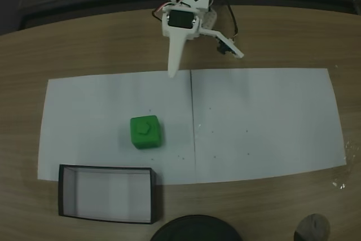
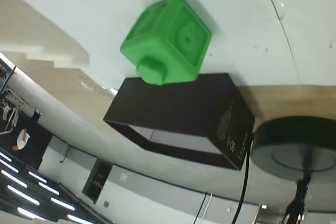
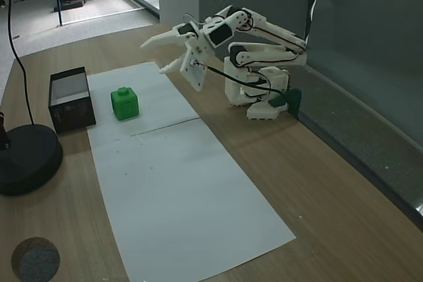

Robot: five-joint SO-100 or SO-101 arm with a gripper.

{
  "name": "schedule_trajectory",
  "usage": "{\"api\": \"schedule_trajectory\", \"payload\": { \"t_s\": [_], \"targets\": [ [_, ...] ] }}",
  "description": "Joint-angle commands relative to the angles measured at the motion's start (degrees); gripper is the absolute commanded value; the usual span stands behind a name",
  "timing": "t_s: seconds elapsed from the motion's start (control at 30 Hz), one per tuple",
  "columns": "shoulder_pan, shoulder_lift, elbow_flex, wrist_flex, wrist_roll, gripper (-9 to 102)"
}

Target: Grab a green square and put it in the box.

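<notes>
White plastic arm (image 3: 254, 51), black servos, red and black cables, pointed white jaws.

the green square (image 1: 147, 132) sits upright on white paper, hexagonal mark on top, near the box (image 1: 107, 193), a shallow black-walled tray with pale floor, apart from it.

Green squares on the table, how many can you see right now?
1. The green square sits on the white paper, just beyond the box, away from the open gripper.
</notes>
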Motion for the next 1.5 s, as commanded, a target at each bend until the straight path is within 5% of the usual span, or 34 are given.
{"api": "schedule_trajectory", "payload": {
  "t_s": [0.0, 0.33, 0.53, 1.47],
  "targets": [
    [0.35, -14.77, -11.95, 0.44, 0.70, 32],
    [0.18, -64.69, -46.76, 17.49, -1.58, 32],
    [2.20, -82.27, -57.74, 20.04, -4.57, 37],
    [8.61, -106.61, -74.62, 19.25, -10.46, 35]
  ]
}}
